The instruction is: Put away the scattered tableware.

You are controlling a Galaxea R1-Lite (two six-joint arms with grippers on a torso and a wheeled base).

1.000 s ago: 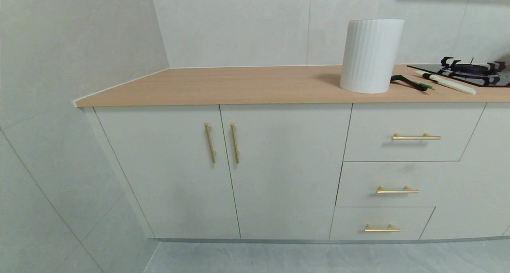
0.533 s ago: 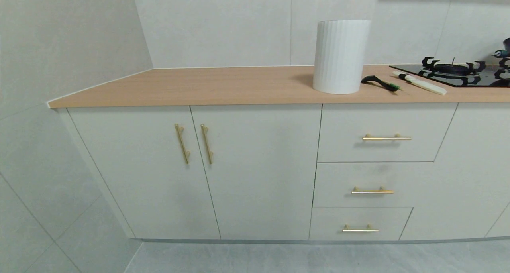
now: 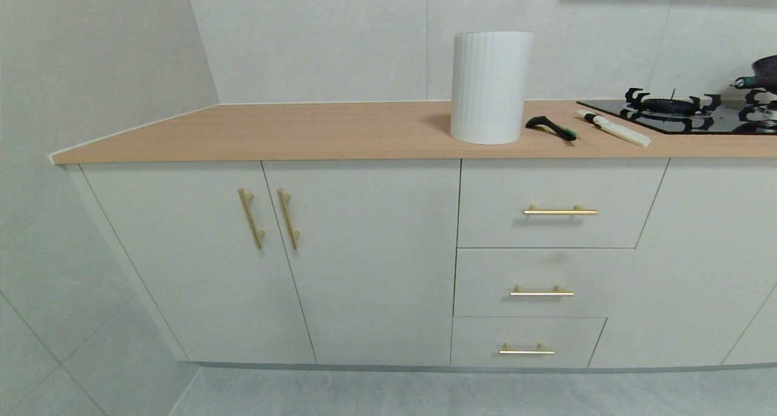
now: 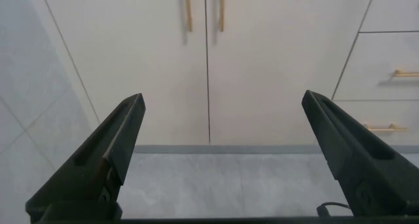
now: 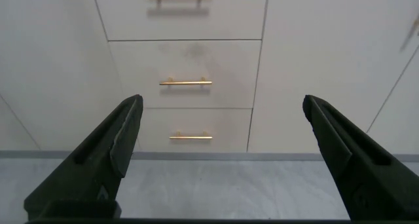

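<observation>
On the wooden countertop (image 3: pixel 303 130) stands a tall white ribbed container (image 3: pixel 489 87). Just to its right lie a black-and-green handled utensil (image 3: pixel 552 127) and a white knife-like utensil (image 3: pixel 613 127). My left gripper (image 4: pixel 222 106) is open, low down, facing the double cabinet doors (image 4: pixel 207 60) and the floor. My right gripper (image 5: pixel 222 106) is open too, low down in front of the stacked drawers (image 5: pixel 186 73). Nothing is between either pair of fingers.
A black gas hob (image 3: pixel 686 109) with pan supports sits at the counter's right end, with a dark pan (image 3: pixel 766 70) at the edge. Below are two cabinet doors (image 3: pixel 267 258) with gold handles and three drawers (image 3: pixel 546 209). A tiled wall closes the left side; grey floor (image 3: pixel 425 395) lies in front.
The whole head view has shifted: the counter and cabinets slide left in the picture, bringing more of the hob and the pan into sight. The things on the counter keep their places.
</observation>
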